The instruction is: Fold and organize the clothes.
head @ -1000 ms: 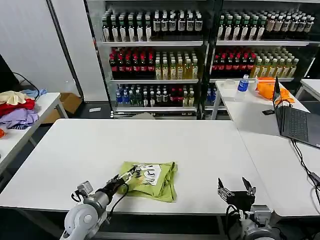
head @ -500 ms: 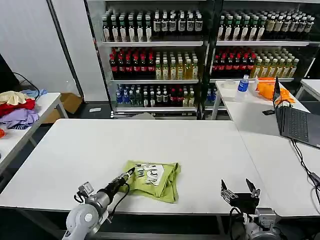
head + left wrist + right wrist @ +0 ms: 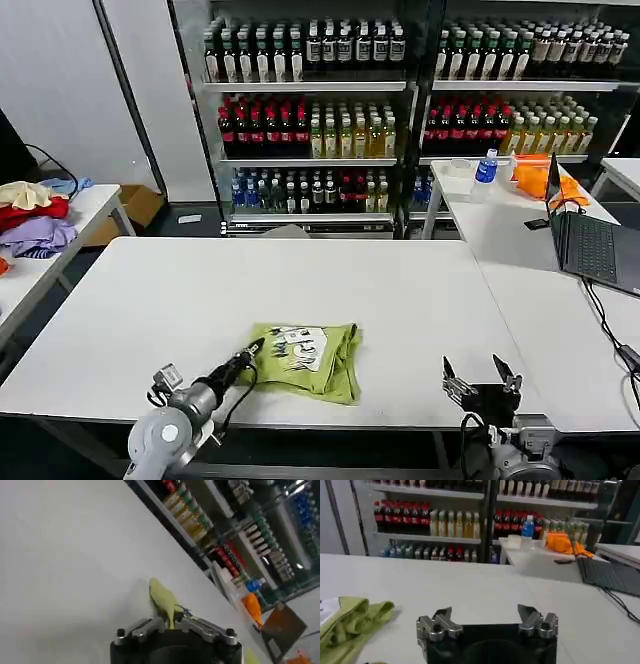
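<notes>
Your left gripper pinches the T-shirt at its 9 o'clock edge; your right gripper waits wide open.

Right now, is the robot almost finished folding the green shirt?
Nearly, it looks like. Done: the lime T-shirt lies folded into a small bundle on the white table, its white print facing up. In hand: the left tool pinches the shirt's left edge. The right tool waits open at the table's near edge. Left: letting go, and maybe tidying the rumpled right side.
</notes>
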`<state>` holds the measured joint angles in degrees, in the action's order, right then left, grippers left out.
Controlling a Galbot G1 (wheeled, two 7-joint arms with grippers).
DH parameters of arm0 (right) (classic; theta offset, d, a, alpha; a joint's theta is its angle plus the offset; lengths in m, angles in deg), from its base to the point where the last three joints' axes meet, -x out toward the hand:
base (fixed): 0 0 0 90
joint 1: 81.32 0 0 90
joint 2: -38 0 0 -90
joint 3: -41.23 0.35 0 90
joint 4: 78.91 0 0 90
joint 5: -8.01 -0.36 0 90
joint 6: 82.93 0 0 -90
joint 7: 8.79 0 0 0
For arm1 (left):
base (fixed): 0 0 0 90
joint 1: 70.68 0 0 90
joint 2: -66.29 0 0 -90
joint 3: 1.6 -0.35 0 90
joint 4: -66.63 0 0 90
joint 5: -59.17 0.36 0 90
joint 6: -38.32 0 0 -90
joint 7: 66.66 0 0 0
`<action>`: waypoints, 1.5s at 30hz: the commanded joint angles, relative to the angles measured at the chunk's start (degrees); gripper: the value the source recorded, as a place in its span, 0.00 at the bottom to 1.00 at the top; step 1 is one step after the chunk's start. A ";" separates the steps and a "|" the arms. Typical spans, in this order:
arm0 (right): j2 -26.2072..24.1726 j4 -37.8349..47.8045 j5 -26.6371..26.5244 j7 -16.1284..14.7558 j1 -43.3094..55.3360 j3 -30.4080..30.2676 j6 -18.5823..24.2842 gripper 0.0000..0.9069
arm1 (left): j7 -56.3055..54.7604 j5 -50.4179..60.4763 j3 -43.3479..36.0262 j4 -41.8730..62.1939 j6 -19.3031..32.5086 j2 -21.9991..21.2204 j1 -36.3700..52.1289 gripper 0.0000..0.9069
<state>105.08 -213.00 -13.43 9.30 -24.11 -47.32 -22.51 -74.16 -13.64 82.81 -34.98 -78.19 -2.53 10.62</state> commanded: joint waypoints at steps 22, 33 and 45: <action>0.33 -0.50 -1.69 0.07 0.15 0.82 0.43 1.00 | 3.93 38.54 7.92 -10.82 8.62 21.36 -3.22 0.02; 1.32 -1.67 -0.22 -0.24 -3.28 3.00 1.34 1.00 | -2.84 77.47 -13.17 -4.96 20.62 11.00 -3.66 0.02; 2.61 -2.78 1.06 -0.53 -5.04 3.46 1.90 1.00 | -2.85 69.70 -23.02 -9.33 11.09 7.02 1.47 0.02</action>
<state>107.07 -215.36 -13.01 8.82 -27.90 -44.10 -20.75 -75.51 51.08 71.70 -42.51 -63.85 8.99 9.44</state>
